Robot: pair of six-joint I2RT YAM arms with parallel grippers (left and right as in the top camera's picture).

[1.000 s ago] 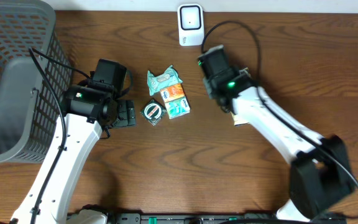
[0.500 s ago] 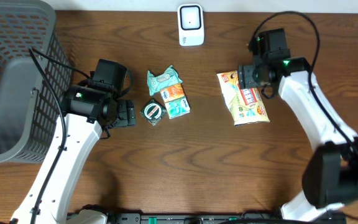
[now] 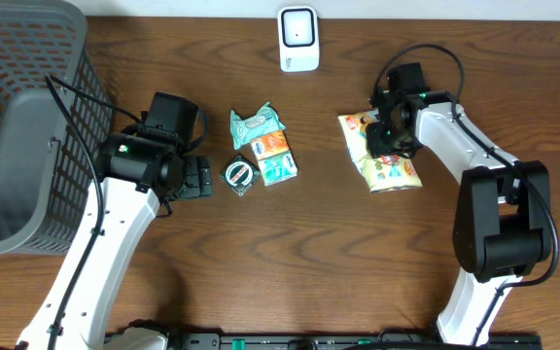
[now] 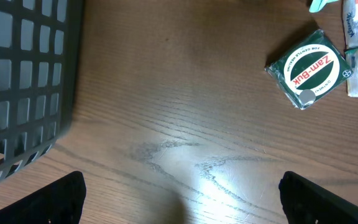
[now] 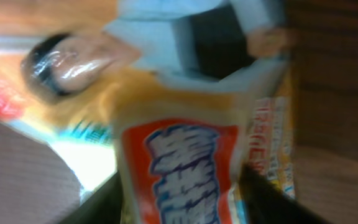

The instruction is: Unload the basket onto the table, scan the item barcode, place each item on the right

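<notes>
Grey basket leftmost; our left hand hovers wide open beside the Zam-Buk tin. Right of the scanner, our right hand covers the snack packet on the bench, likely to lift it; its grip we cannot tell.

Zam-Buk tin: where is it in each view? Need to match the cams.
Overhead: the Zam-Buk tin lies left of centre, on the wood.
Left wrist: upper right, label facing the camera.
Right wrist: not in it.
Shared landmark: the grey basket, at the left edge in both the overhead and the left wrist view.
</notes>
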